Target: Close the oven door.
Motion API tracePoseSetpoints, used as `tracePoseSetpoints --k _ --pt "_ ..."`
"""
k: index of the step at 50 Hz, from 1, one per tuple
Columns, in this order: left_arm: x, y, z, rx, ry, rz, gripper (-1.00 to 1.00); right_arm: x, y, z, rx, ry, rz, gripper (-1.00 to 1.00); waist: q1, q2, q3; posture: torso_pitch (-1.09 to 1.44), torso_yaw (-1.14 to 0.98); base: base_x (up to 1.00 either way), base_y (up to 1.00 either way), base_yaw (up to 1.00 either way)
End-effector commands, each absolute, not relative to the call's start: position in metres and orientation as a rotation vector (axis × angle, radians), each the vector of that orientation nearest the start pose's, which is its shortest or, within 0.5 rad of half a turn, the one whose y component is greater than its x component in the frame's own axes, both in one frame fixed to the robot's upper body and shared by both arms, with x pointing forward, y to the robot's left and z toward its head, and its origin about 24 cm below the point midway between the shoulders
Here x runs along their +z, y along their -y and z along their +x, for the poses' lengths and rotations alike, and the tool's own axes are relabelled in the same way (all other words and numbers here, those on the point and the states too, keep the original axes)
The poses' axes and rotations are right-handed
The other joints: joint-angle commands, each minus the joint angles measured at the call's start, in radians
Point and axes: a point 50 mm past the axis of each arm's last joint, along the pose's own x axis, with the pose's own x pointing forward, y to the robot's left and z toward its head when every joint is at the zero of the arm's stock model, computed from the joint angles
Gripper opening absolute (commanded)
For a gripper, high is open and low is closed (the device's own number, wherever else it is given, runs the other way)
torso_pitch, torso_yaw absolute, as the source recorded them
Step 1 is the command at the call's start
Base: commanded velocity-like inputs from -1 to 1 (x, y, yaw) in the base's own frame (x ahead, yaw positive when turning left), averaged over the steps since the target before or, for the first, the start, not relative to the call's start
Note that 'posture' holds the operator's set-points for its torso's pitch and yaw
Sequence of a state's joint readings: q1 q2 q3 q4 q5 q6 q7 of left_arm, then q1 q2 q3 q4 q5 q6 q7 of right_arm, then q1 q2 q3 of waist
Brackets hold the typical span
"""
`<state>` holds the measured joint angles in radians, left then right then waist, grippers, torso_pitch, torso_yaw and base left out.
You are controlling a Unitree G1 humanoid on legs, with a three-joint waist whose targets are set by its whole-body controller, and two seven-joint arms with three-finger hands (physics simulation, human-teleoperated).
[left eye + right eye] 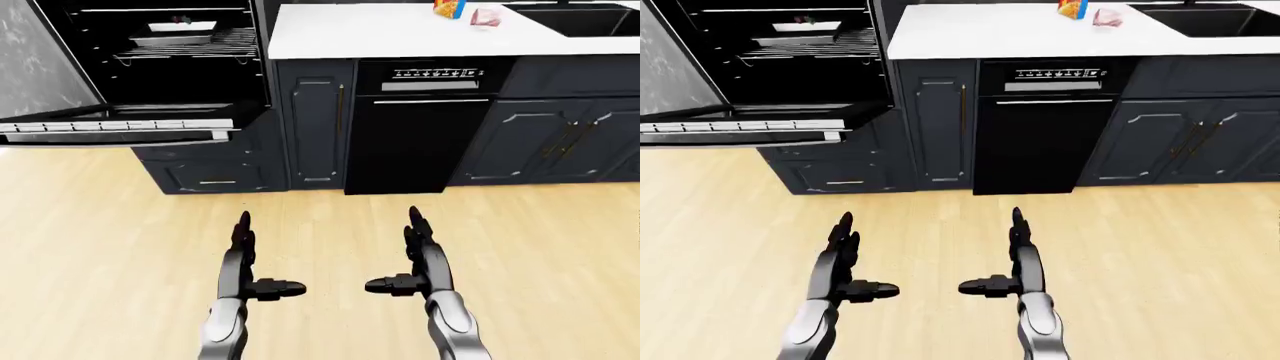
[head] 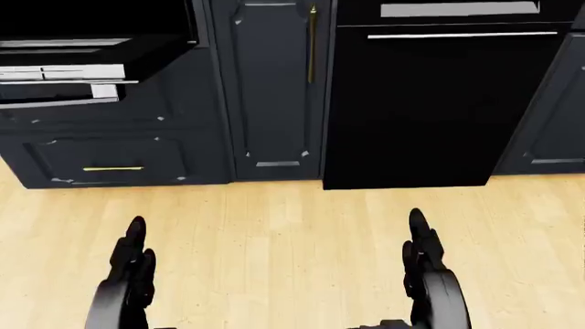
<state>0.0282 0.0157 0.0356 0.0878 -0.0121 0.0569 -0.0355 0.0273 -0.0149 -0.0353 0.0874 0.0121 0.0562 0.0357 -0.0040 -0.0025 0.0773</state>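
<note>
At about ten o'clock in the left-eye view, the oven door [image 1: 120, 129] is seen folded down and open, with the oven [image 1: 165, 45] cavity exposed above it. Two racks are counted inside, and one white tray [image 1: 180, 31] is carried on the upper one. These racks and the tray are not shown in the head view, where only the door's edge appears at ten o'clock. One dishwasher [image 1: 420, 127] is seen at twelve o'clock, under one white counter [image 1: 380, 34]. Two small items [image 1: 465, 11] and one sink [image 1: 585, 19] are shown on the counter at one o'clock in the eye views only. The left hand [image 1: 245, 259] and right hand [image 1: 418, 255] are held over the wood floor [image 1: 100, 240] at six o'clock, fingers together and thumbs out, nothing held, both well apart from the door.
</note>
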Motion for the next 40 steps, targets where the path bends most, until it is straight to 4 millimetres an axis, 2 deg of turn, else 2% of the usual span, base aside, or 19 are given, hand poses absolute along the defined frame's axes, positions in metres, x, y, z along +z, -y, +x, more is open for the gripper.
tracePoseSetpoints --k 1,3,4,5,7,8,10,13,16,17,19,20,23,30,31,34,36,40 --pt "0.044 -0.163 0.254 0.023 0.011 -0.004 1.00 0.039 0.159 0.253 0.003 -0.015 -0.009 1.00 -0.002 -0.008 -0.001 0.00 0.00 0.00 0.00 0.00" --pt "0.047 -0.163 0.254 0.021 0.021 0.001 1.00 0.035 0.159 0.254 -0.012 -0.038 -0.026 1.00 0.007 -0.001 -0.062 0.00 0.00 0.00 0.00 0.00" --pt "0.050 -0.165 0.255 0.034 0.027 0.003 1.00 0.036 0.160 0.255 -0.015 -0.045 -0.025 1.00 0.008 -0.001 -0.052 0.00 0.00 0.00 0.00 0.00" --pt "0.053 -0.168 0.256 0.047 0.037 0.011 1.00 0.035 0.160 0.255 -0.021 -0.047 -0.045 1.00 0.006 -0.006 -0.017 0.00 0.00 0.00 0.00 0.00" --pt "0.059 -0.170 0.257 0.061 0.065 0.043 1.00 0.037 0.164 0.259 -0.058 -0.046 -0.057 1.00 0.007 -0.008 -0.070 0.00 0.00 0.00 0.00 0.00" --pt "0.063 -0.171 0.257 0.063 0.069 0.043 1.00 0.040 0.165 0.259 -0.056 -0.047 -0.072 1.00 0.007 -0.007 -0.075 0.00 0.00 0.00 0.00 0.00" --pt "0.070 -0.173 0.256 0.064 0.079 0.062 1.00 0.043 0.165 0.259 -0.057 -0.033 -0.081 1.00 0.008 -0.006 -0.075 0.00 0.00 0.00 0.00 0.00" --pt "0.084 -0.179 0.255 0.074 0.105 0.092 1.00 0.058 0.166 0.258 -0.058 0.009 -0.046 1.00 0.009 -0.003 -0.079 0.00 0.00 0.00 0.00 0.00" --pt "0.102 -0.184 0.250 0.069 0.138 0.067 1.00 0.079 0.172 0.261 -0.030 0.068 -0.053 1.00 0.008 -0.001 -0.083 0.00 0.00 0.00 0.00 0.00" --pt "0.111 -0.186 0.249 0.075 0.154 0.046 1.00 0.085 0.176 0.262 -0.043 0.046 0.001 1.00 0.007 0.000 -0.085 0.00 0.00 0.00 0.00 0.00" --pt "0.130 -0.194 0.247 0.094 0.196 0.056 1.00 0.101 0.181 0.263 -0.049 0.093 -0.013 1.00 0.008 0.000 -0.088 0.00 0.00 0.00 0.00 0.00" --pt "0.133 -0.196 0.247 0.098 0.203 0.059 1.00 0.105 0.184 0.264 -0.064 0.084 0.036 1.00 0.008 0.000 -0.089 0.00 0.00 0.00 0.00 0.00" --pt "0.146 -0.208 0.246 0.132 0.223 0.049 1.00 0.129 0.186 0.264 -0.032 0.149 0.020 1.00 0.009 -0.001 -0.089 0.00 0.00 0.00 0.00 0.00" --pt "0.177 -0.228 0.249 0.173 0.277 0.060 1.00 0.162 0.216 0.278 -0.089 0.212 0.011 1.00 0.008 0.000 -0.087 0.00 0.00 0.00 0.00 0.00" --pt "0.187 -0.232 0.248 0.186 0.299 0.059 1.00 0.174 0.220 0.279 -0.098 0.231 0.011 1.00 0.008 0.000 -0.085 0.00 0.00 0.00 0.00 0.00" --pt "0.206 -0.241 0.249 0.210 0.340 0.062 1.00 0.194 0.226 0.281 -0.111 0.270 0.003 1.00 0.008 0.000 -0.078 0.00 0.00 0.00 0.00 0.00" --pt "0.206 -0.246 0.250 0.223 0.341 0.062 1.00 0.199 0.230 0.283 -0.127 0.279 0.004 1.00 0.008 0.001 -0.073 0.00 0.00 0.00 0.00 0.00" --pt "0.200 -0.249 0.251 0.222 0.317 0.082 1.00 0.186 0.236 0.286 -0.143 0.253 -0.013 1.00 0.007 0.002 -0.067 0.00 0.00 0.00 0.00 0.00"
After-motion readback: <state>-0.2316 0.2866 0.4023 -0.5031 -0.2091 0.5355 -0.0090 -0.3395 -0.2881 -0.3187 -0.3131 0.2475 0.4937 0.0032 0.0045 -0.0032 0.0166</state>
